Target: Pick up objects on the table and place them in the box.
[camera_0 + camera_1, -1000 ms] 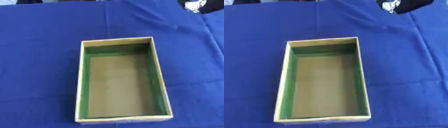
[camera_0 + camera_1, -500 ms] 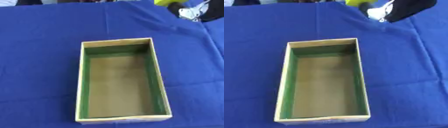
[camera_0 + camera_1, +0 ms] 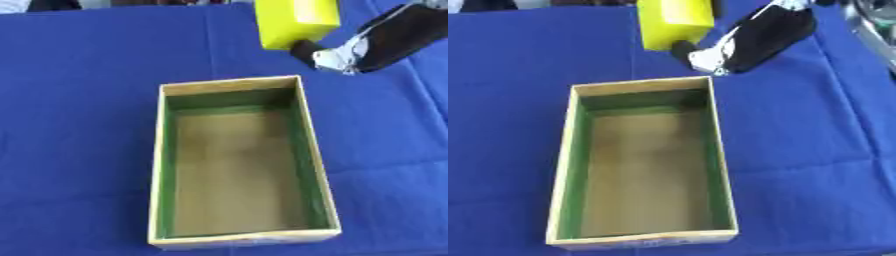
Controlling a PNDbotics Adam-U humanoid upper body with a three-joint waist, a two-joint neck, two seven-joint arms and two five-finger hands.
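In the left eye view, a long open box (image 3: 243, 162) sits on a blue tablecloth (image 3: 79, 100). Its rim is pale wood or card, its inner walls are green, and its floor is a dull brown; nothing lies inside it. Above the far end of the box, up by the top edge, a bright yellow block (image 3: 296, 21) hangs in the air, held by the robot's right hand (image 3: 337, 54), which comes in from the upper right corner. The hand is black with a silver patch near the knuckles, and a dark fingertip or thumb shows against the block's lower edge. The fingers appear closed around the block, though most of them are hidden behind it. The block is beyond the far rim of the box, not over its opening.

In the right eye view, the same scene sits a little further left. The yellow block (image 3: 675, 22) is cut off by the top edge, and the right hand (image 3: 719, 52) reaches down from the upper right with its black back toward me. The hand's lowest part is close above the far right corner of the box (image 3: 642, 162). Some pale metal gear shows at the right edge (image 3: 877, 25); I cannot make out what it is. The left hand appears in neither view.
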